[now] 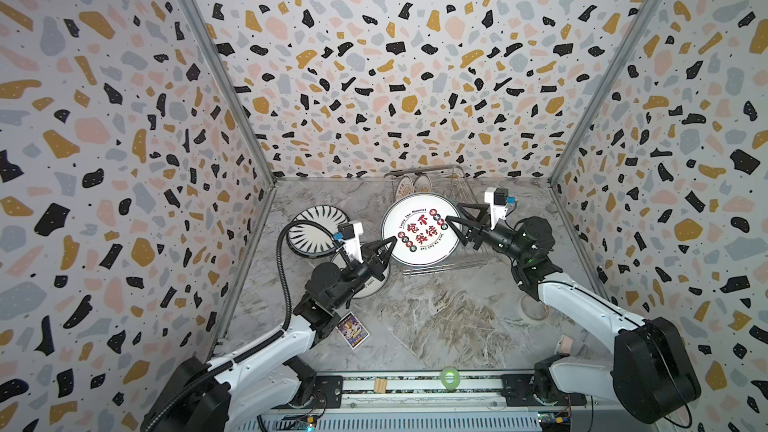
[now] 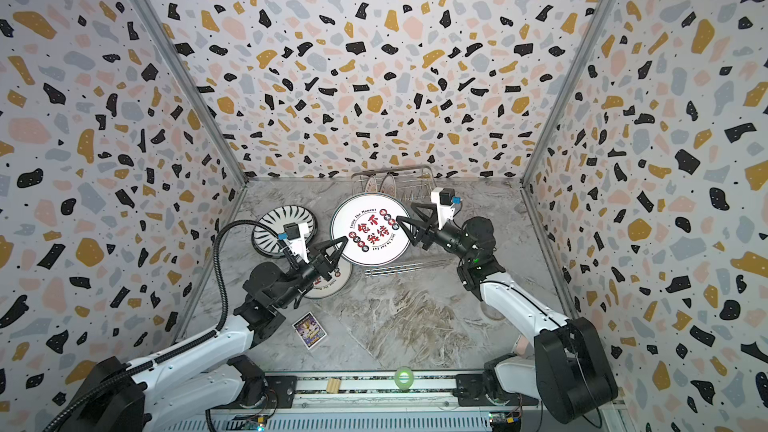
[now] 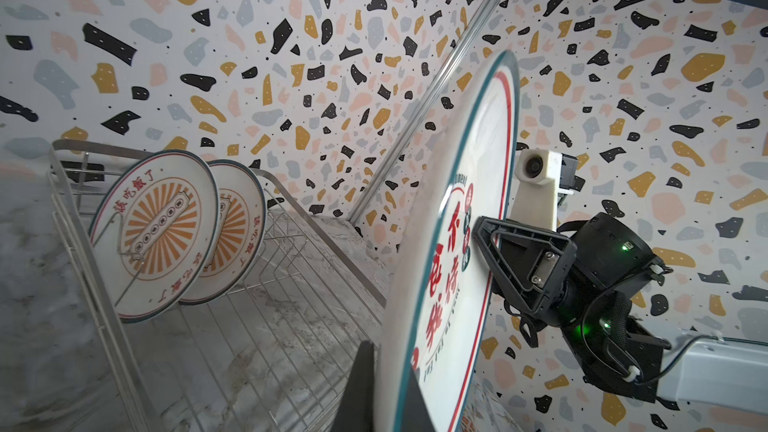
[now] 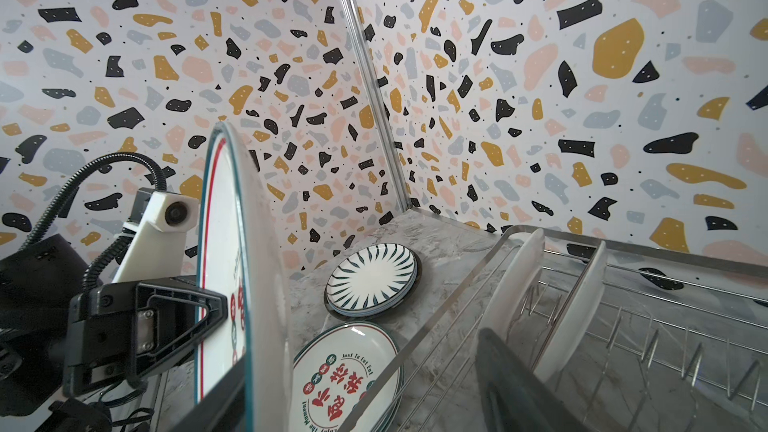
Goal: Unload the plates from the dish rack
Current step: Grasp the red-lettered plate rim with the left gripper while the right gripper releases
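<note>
A purple card (image 1: 352, 330) lies flat on the marble tabletop (image 1: 436, 317), well back from the fingers of the left gripper (image 1: 390, 241). Farther still from those fingers, a green tape roll (image 1: 449, 378) and wooden block (image 1: 379, 385) sit on the front rail (image 1: 478, 384). Terrazzo-patterned walls (image 1: 374, 56) enclose 3 sides.

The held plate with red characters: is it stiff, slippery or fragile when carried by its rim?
Probably stiff: the plate looks flat with the left gripper pinching its rim. Glossy glaze: likely slippery and breakable.
</note>
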`<state>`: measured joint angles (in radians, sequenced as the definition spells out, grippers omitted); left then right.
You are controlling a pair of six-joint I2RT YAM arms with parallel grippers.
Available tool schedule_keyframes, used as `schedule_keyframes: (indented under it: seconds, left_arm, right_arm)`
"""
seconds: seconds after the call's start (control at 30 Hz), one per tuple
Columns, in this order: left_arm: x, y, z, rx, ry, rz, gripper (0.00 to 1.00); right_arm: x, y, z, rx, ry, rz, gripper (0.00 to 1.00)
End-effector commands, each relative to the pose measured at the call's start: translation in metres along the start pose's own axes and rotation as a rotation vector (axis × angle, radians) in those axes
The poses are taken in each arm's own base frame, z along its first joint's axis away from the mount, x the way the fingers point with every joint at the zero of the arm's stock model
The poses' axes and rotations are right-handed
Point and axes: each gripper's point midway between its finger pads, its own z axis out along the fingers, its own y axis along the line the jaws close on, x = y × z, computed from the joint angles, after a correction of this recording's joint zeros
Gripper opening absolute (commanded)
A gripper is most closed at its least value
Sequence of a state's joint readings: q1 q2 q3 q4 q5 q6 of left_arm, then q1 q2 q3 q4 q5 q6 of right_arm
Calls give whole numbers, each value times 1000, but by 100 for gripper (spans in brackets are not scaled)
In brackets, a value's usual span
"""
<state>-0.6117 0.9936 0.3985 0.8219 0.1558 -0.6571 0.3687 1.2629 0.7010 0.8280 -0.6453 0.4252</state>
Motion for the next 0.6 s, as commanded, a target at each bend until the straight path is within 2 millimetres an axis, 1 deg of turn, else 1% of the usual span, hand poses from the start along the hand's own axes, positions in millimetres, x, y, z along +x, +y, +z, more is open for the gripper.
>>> schedule_keyframes:
  seconds: [0.0, 0.07, 0.13, 0.23, 0.27, 0.33, 0.4, 0.5, 0.57]
  left_arm:
    - [-19, 2, -4, -47, -68, 48, 0]
    - [-21, 11, -9, -96, -77, 48, 0]
    - [-23, 19, -14, -136, -93, 43, 0]
    - [-28, 31, -24, -185, -123, 20, 0]
    - [-28, 34, -26, -193, -127, 10, 0]
    - [-28, 40, -30, -204, -136, -10, 0]
    - [-30, 51, -35, -234, -156, -50, 0]
    - [-34, 74, -44, -303, -202, -155, 0]
    - [-35, 79, -49, -314, -226, -188, 0]
  right_arm:
    - [-17, 0, 2, 13, -33, -23, 78]
    - [-17, -3, 3, 28, -29, -21, 80]
    - [-17, -1, 3, 18, -25, -17, 83]
    - [-16, 5, 5, -2, -24, -15, 90]
    - [-15, 9, 6, -12, -19, -20, 94]
    - [-13, 15, 9, -25, -7, -36, 99]
    - [-11, 23, 14, -32, 2, -56, 99]
    - [-11, 31, 22, -20, 7, -86, 99]
    - [-10, 37, 30, -22, 16, -112, 99]
